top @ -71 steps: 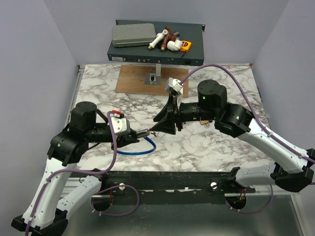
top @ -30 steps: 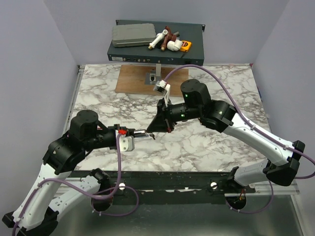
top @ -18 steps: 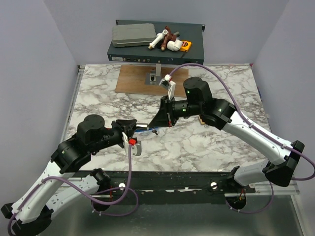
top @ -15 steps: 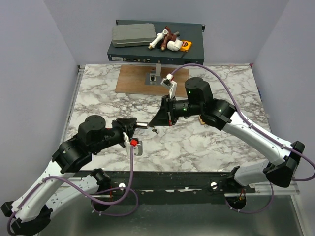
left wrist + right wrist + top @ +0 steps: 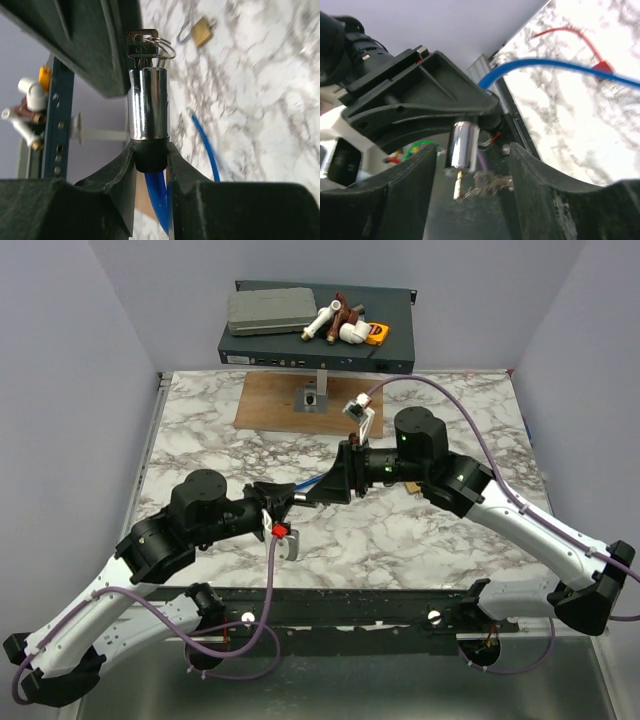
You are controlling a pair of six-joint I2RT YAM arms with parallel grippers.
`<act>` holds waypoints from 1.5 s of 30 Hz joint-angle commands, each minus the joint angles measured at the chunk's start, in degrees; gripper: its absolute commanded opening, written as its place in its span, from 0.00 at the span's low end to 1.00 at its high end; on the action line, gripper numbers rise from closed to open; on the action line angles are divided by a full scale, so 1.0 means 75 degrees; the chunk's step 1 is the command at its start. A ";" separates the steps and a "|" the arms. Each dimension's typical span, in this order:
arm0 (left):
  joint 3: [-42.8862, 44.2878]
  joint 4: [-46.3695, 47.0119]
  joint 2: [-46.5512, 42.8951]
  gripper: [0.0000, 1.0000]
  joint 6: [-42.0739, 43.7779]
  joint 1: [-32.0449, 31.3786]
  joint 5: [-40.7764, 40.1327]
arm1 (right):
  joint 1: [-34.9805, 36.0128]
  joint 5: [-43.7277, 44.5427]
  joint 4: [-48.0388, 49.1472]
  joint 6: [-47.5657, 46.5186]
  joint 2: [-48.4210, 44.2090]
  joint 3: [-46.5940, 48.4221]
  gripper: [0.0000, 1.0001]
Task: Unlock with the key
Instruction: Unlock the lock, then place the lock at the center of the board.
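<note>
My left gripper [image 5: 283, 498] is shut on the black collar of the blue cable's [image 5: 206, 145] chrome lock cylinder [image 5: 148, 102] and holds it above the marble. A small silver key [image 5: 142, 45] on a metal ring sticks in the cylinder's end. My right gripper [image 5: 325, 485] is open, and its fingers [image 5: 405, 192] stand on either side of the key [image 5: 457, 187] without touching it. More keys dangle from the ring [image 5: 492, 182]. A thin red strap [image 5: 570, 34] lies on the table; no key shows on it.
A brass padlock [image 5: 202, 31] with a silver shackle lies on the marble beyond the cylinder. A wooden board with a metal bracket [image 5: 310, 400] sits at the back. Behind it is a black rack unit [image 5: 300, 340] with a grey case and pipe fittings.
My left gripper has swung right and forward with the cylinder. My right gripper has dropped a little, and its jaws now straddle the key end.
</note>
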 commanded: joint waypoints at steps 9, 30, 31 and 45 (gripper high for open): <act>0.0968 0.0869 0.0859 0.00 -0.1656 -0.0173 0.2213 | 0.0076 0.2902 -0.0046 -0.1883 -0.2182 -0.0351 0.86; 0.4669 -0.1916 0.8994 0.00 -0.3126 -0.0932 -0.0363 | 0.0078 0.7145 -0.1168 -0.1758 -0.3895 -0.1128 1.00; 0.4787 -0.1755 0.9175 0.00 -0.3193 -0.0939 -0.0297 | 0.0075 0.7129 -0.1163 -0.1766 -0.3904 -0.1130 1.00; 0.5267 -0.1685 0.9992 0.78 -0.4734 -0.0282 0.0316 | 0.0080 0.7746 -0.1373 -0.1837 -0.3946 -0.1013 1.00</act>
